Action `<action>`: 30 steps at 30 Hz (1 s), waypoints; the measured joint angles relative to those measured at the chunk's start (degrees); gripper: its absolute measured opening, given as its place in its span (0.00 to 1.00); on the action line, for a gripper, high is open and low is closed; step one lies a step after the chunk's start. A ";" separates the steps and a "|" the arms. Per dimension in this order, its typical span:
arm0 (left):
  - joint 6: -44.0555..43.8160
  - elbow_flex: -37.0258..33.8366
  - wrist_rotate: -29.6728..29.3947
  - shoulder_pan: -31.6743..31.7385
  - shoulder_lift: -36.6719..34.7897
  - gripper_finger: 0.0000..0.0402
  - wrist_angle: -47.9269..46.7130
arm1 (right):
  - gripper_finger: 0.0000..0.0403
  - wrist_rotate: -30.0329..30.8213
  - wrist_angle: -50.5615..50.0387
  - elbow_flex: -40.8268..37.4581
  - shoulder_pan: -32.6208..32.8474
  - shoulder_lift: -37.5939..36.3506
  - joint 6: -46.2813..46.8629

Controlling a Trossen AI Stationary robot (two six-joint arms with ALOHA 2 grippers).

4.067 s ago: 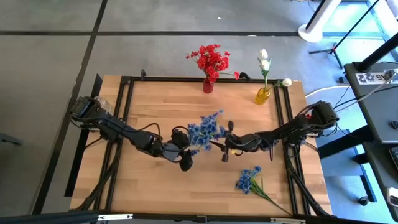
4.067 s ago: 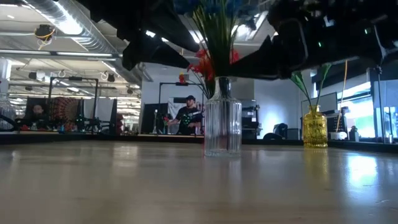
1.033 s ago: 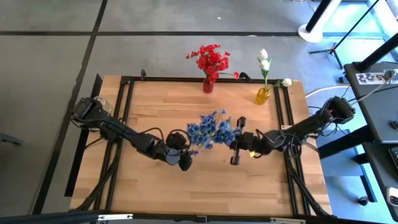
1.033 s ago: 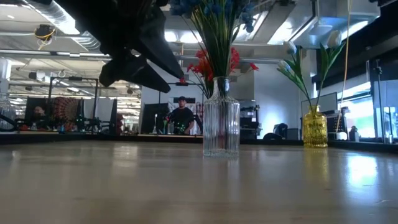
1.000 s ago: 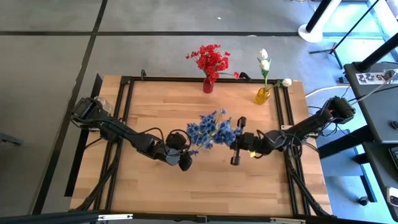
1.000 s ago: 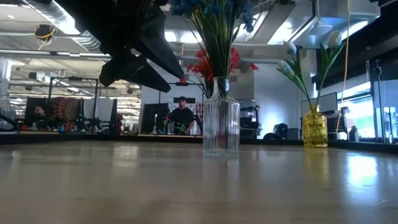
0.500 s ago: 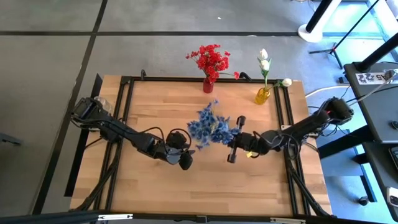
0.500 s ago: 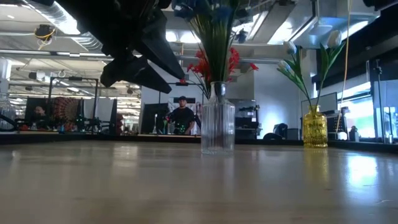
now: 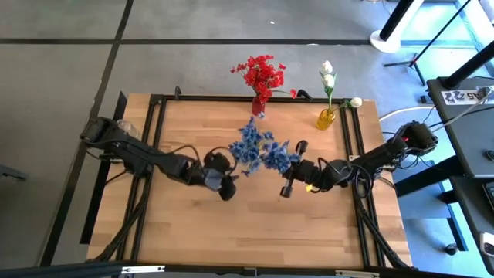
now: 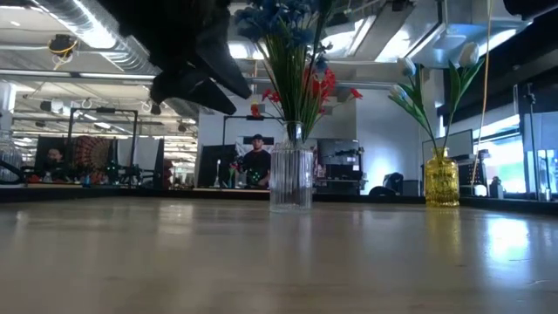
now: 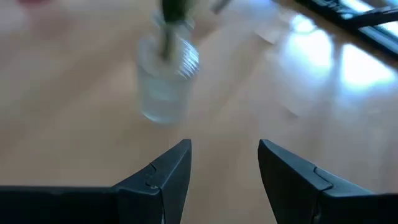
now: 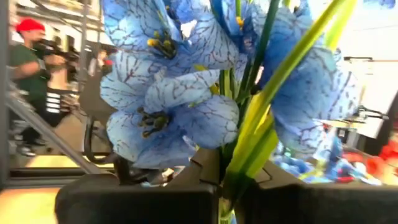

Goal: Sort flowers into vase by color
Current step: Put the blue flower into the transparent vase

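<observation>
- The right gripper (image 9: 292,179) is seen just beside the blue flowers (image 9: 258,150) near the table's middle; in the right wrist view blue petals and green stems (image 12: 261,124) run down between its dark fingers (image 12: 124,199), so it is judged to be clamped on a stem, though the fingertips themselves are hidden by the blooms.
- The left gripper (image 9: 226,188) is held above the table on the other side of the same bunch; in its wrist view the two fingers (image 11: 163,177) stand clearly apart with nothing between them, and the clear glass vase (image 11: 165,81) is seen ahead of them, not touched.
- The blue flowers are standing in the clear ribbed vase (image 10: 290,177), which rests upright on the wooden table (image 9: 193,131), as the low view shows.
- The red flowers (image 9: 261,73) are already set in a red vase (image 9: 258,106) at the far edge, and the white flowers (image 9: 328,77) in a yellow vase (image 9: 326,118) beside it.
- No loose flower is seen lying on the table, so the sorting is judged to be nearly complete, with the last blue stem being seated.
- The next move is judged to call for a release of the stem and a slow lift of the right gripper clear of the blooms, so that the light vase is not dragged or tipped.
</observation>
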 joint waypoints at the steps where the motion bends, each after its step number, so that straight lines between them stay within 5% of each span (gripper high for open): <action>1: 3.06 0.00 0.14 1.43 -0.39 0.45 -0.48 | 0.03 0.84 -0.01 0.00 -0.04 -0.01 -0.17; 12: 34.52 -1.64 13.69 18.15 2.18 0.45 2.51 | 0.03 -0.20 -0.56 0.00 -4.27 0.01 1.54; 17: 47.63 -2.65 25.48 24.20 2.52 0.45 12.32 | 0.03 -0.84 -0.67 0.00 -4.62 0.24 4.58; 24: 52.92 -2.84 37.44 28.81 5.55 0.45 16.13 | 0.03 0.48 -1.58 0.02 -4.61 0.88 7.06; 30: 52.74 -2.80 38.85 27.57 7.84 0.45 20.99 | 0.03 1.29 4.99 0.02 -4.46 0.86 4.86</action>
